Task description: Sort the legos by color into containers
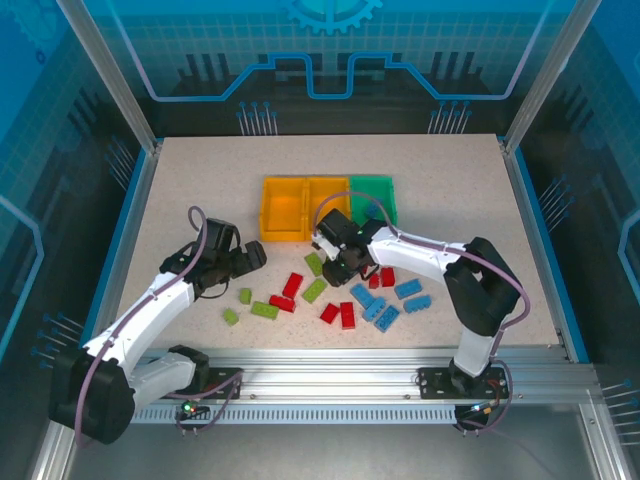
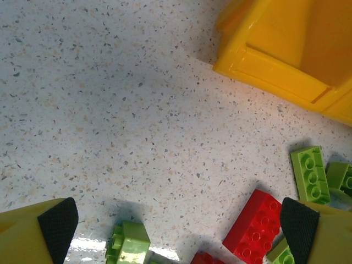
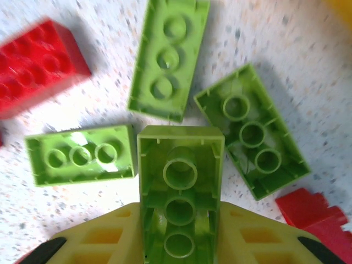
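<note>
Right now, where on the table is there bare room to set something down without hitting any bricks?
Bare table lies left of the orange-yellow bins, to the left edge, and right of the green bin, toward the right edge. The strip behind the bins is free. In front of the bins it is crowded with legos.

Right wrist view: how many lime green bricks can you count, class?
4. The nearest brick sits between the fingers, bottom centre; the left brick lies beside it, the top brick above, the right brick at right. More may be hidden.

Speckled pale tabletop (image 1: 200,180), aluminium frame posts (image 1: 110,75), blue patterned panels (image 1: 420,50), perhaps glass
</note>
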Motion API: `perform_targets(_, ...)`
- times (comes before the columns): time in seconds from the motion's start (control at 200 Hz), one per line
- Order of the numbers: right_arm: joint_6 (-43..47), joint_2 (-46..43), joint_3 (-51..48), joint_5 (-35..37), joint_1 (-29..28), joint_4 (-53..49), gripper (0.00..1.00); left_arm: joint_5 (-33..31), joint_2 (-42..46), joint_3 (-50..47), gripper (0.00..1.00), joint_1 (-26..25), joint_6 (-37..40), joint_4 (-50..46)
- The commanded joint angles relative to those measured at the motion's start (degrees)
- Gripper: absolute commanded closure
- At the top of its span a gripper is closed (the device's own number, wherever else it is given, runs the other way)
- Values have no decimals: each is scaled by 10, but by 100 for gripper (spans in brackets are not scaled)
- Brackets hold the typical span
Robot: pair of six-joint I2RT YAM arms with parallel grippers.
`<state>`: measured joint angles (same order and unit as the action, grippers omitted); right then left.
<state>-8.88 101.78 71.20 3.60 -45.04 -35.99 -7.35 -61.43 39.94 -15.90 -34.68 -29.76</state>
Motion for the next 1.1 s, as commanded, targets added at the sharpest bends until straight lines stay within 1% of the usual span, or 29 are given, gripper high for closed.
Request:
perform_targets(0.0,-14,-25,37,-21,19,-12,67,-8,5,-12,1,4,-17,-8)
perform_targets(0.115,-38,-23,67,-35,44,0,67,8,3,-21,1,3,-11,-2)
perform_targets(0.245,-68,12,120,-38,78,2,67,26,3,-25,1,-1,7,3)
perform_targets(0.47,-111,129,253,-45,128,-32,68,8,4,-30,1,-18,13,-21)
perform_targets(0.555,-124,170,302,-42,135,-51,68,3,3,-34,1,-19,3,-31)
perform_targets(0.69,-141,222,371,-13,135,-89,66,9,-6,-44,1,-23,-14,-31)
perform_targets(0.81,-151,246,404,-7,135,-102,61,21,-27,-45,2,-26,-21,-31)
perform_targets(0.955,-156,263,429,-4,135,-114,50,24,-60,-41,3,-37,-15,-39)
perform_targets(1.03,-159,267,440,-9,136,-121,44,25,-76,-41,6,-42,-16,-42)
perform_targets(1.096,-161,260,440,-23,136,-117,40,24,-82,-44,10,-48,-19,-40)
